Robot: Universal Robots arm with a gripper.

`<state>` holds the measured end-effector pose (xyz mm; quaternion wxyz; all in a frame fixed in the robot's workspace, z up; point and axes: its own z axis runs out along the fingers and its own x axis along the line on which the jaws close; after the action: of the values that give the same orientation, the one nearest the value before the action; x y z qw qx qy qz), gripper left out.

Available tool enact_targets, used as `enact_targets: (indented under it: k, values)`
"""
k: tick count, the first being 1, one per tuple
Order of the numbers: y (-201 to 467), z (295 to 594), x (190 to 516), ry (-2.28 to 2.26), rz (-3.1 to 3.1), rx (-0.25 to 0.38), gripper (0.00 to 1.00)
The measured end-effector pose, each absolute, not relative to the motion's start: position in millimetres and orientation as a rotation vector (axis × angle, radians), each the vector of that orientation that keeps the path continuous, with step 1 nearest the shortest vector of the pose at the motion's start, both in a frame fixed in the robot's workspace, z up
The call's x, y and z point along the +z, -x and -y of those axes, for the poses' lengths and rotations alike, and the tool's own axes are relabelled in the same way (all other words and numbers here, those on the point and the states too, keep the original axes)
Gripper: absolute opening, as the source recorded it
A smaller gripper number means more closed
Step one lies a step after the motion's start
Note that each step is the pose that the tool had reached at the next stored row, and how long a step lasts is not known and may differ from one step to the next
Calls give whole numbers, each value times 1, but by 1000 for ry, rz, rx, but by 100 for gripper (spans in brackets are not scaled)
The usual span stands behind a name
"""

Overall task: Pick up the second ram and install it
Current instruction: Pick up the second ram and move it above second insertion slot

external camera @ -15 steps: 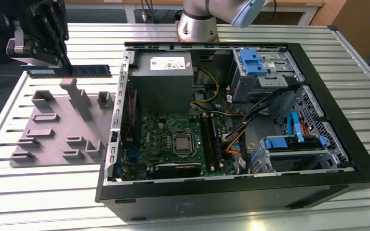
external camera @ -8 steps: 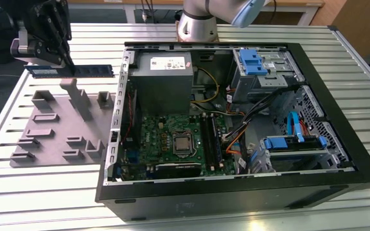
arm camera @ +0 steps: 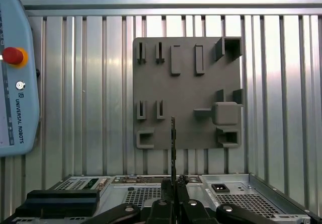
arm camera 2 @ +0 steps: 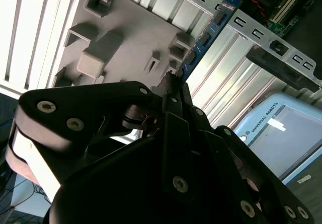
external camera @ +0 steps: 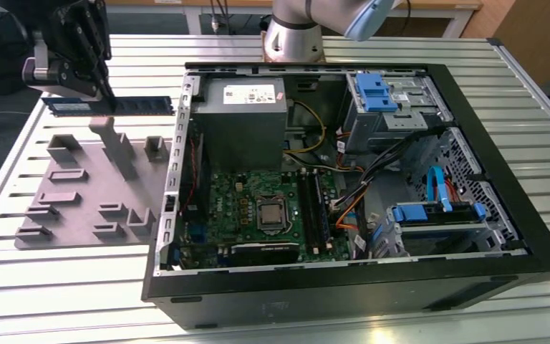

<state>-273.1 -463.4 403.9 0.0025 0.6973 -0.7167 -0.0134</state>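
End effector (arm camera: 173,186) fingers are closed on the second ram (arm camera: 173,138), which appears edge-on in the first wrist view and is held level over the grey holder plate (arm camera: 186,88). Below lies the ribbed metal table (arm camera: 75,83). Farther off, toward the exterior view's right, sits the open computer case (external camera: 351,294).
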Motion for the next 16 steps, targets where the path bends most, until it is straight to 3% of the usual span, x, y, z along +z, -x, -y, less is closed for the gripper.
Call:
enact_targets:
  k: [16]
  values:
    - [265,463,404,-2187,2248,-42,14]
